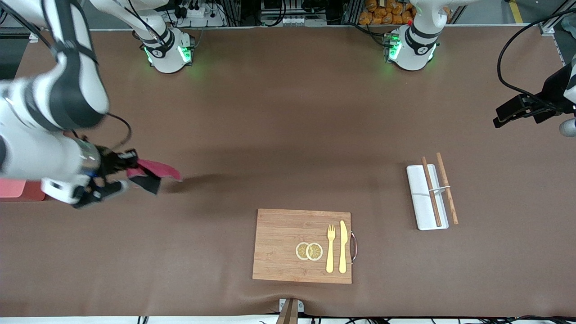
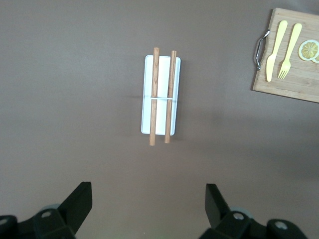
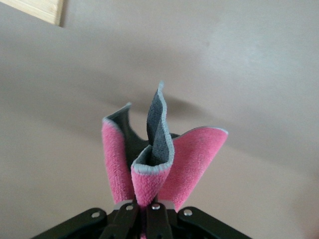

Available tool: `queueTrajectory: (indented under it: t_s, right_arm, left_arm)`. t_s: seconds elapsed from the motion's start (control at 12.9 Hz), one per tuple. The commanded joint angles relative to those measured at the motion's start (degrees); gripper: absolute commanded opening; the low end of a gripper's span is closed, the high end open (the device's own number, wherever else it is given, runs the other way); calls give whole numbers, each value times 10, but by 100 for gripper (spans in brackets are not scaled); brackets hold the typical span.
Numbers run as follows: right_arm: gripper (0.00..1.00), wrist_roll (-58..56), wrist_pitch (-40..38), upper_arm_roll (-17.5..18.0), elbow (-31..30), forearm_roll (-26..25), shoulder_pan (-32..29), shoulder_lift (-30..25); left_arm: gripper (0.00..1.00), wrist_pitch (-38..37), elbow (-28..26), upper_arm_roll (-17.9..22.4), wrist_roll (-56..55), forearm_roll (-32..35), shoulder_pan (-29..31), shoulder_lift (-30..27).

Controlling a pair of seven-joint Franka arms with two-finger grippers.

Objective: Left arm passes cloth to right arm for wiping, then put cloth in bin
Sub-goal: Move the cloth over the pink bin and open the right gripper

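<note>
wooden board [image 1: 288, 245] nearest front camera, carrying fork [image 1: 330, 247], knife [image 1: 343, 246], two lemon slices [image 1: 309, 251]. white tray [image 1: 423, 198] with two chopsticks [image 1: 431, 191] farther back toward left arm's end. right gripper [image 1: 118, 173] in air over bare table at right arm's end, fingers clamped on cloth [image 1: 155, 171], folds bunched and hanging free. pink bin [image 1: 11, 188] partly visible under right arm. left gripper [image 2: 148, 201] high over tray, fingers spread wide, holding nothing.

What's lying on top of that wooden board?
On the wooden board lie two lemon slices, a yellow fork and a yellow knife. Whatever lies beneath the board is covered.
</note>
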Motion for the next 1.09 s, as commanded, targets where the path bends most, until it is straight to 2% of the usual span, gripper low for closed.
queueTrajectory:
  t_s: [0.0, 0.39, 0.7, 0.85, 1.01]
  right_arm:
    - [0, 6, -22, -4, -21, 5, -27, -43]
    - [0, -209, -25, -6, -28, -20, -163, -30]
    - [0, -384, -10, -6, -25, -115, -265, 3]
    - [0, -444, 32, -6, -22, -142, -306, 10]
    - [0, -465, 74, -6, -22, -192, -322, 10]
  left_arm:
    - [100, 8, -11, 2, 4, 10, -5, -10]
    - [100, 8, -12, 2, 4, 10, -5, -10]
    - [100, 8, -13, 1, 4, 10, -5, -11]
    - [100, 8, -13, 1, 4, 10, -4, -11]
    - [100, 8, -13, 1, 4, 10, -4, -11]
